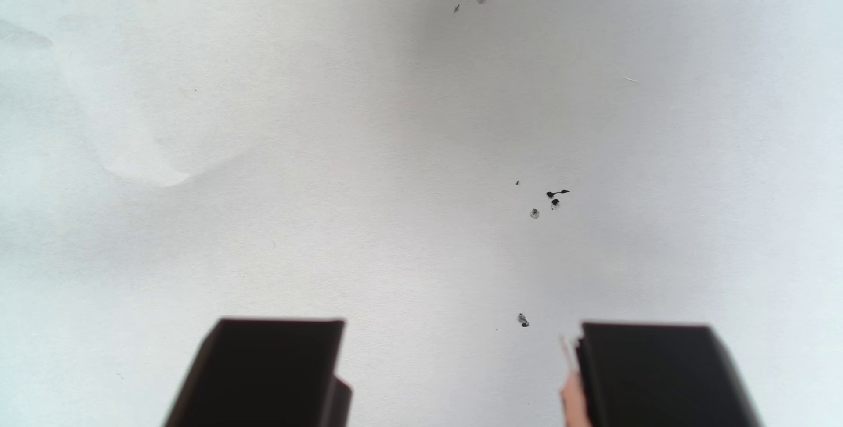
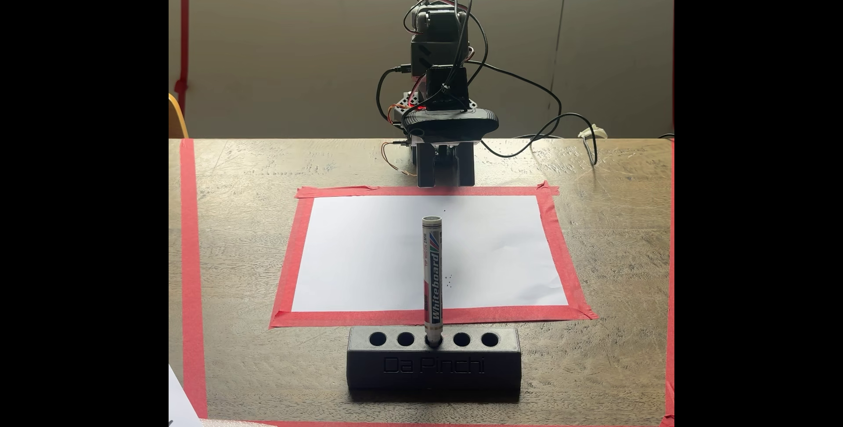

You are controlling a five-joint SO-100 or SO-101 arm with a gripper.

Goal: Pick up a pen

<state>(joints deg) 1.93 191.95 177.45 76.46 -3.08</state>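
Pen [image 2: 432,278] is seen upright, long axis vertical, in the middle hole of a black holder [image 2: 433,363] at six o'clock from the gripper [image 2: 446,183], well apart across white paper [image 2: 365,253]; its jaws are parted, empty.

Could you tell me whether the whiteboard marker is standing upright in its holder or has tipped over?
Upright. In the fixed view the whiteboard marker stands vertically, its lower end seated in the middle of the black holder's five holes.
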